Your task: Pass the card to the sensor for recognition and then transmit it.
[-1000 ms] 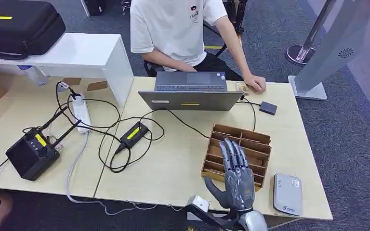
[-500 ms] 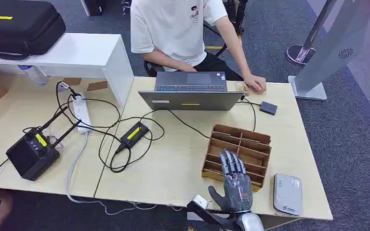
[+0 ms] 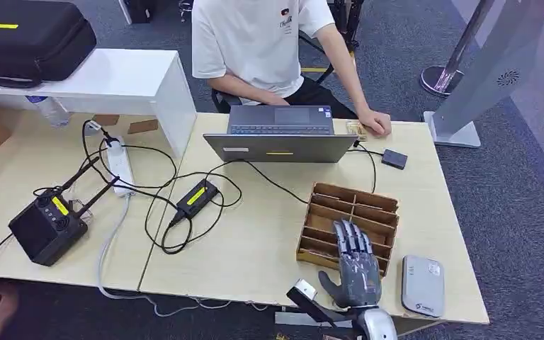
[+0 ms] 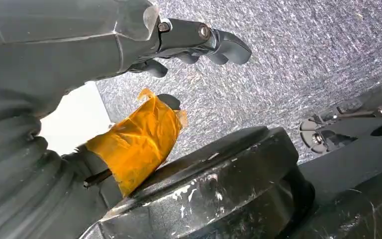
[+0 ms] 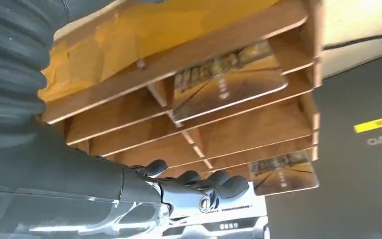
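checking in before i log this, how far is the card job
Barely begun. Nothing looks done: cards sit in the wooden rack and the white sensor beside it is bare. In hand: the right hand hovers open over the rack, holding nothing. Left: grasp a card, present it to the sensor, then pass it on.

Office or test-lab setting, grey carpet floor (image 3: 524,205), light wood counter (image 3: 255,234), open laptop (image 3: 281,132) with seated person (image 3: 262,42), power strip (image 3: 120,166), tangled cables (image 3: 177,205), black equipment case (image 3: 32,39), stanchion base (image 3: 443,79)
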